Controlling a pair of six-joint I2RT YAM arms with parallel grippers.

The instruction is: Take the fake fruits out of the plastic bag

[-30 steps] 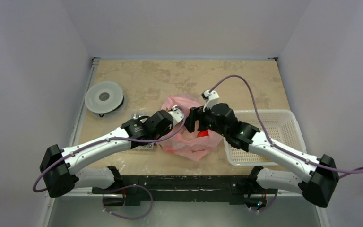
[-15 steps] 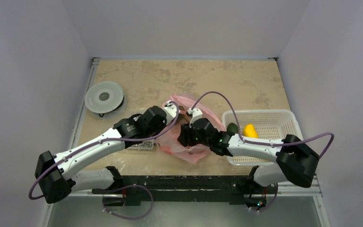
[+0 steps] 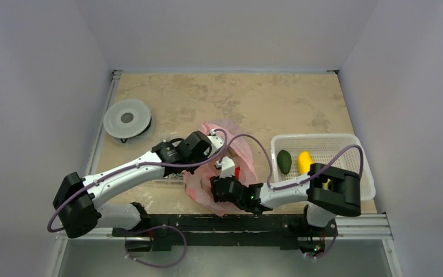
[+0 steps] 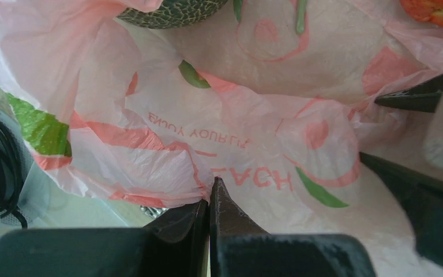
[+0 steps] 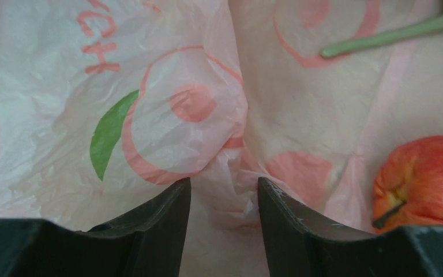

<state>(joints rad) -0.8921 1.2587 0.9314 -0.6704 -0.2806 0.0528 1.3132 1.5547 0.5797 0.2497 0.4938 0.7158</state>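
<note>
The pink plastic bag lies crumpled at the table's middle. My left gripper is shut on a fold of its rim, seen in the left wrist view. My right gripper is at the bag's near side. It is open in the right wrist view, with a bunched fold of the bag between the fingers. A red-orange fruit lies inside the bag to the right of it. A green netted fruit shows at the bag's top. A dark green fruit and a yellow fruit lie in the basket.
The white perforated basket stands at the right, beside the bag. A round grey-white disc lies at the back left. My right arm stretches low along the table's near edge.
My right arm has swung from above the bag down to its near side, low over the table. The green and yellow fruits in the basket have come into view. My left gripper stays on the bag.
</note>
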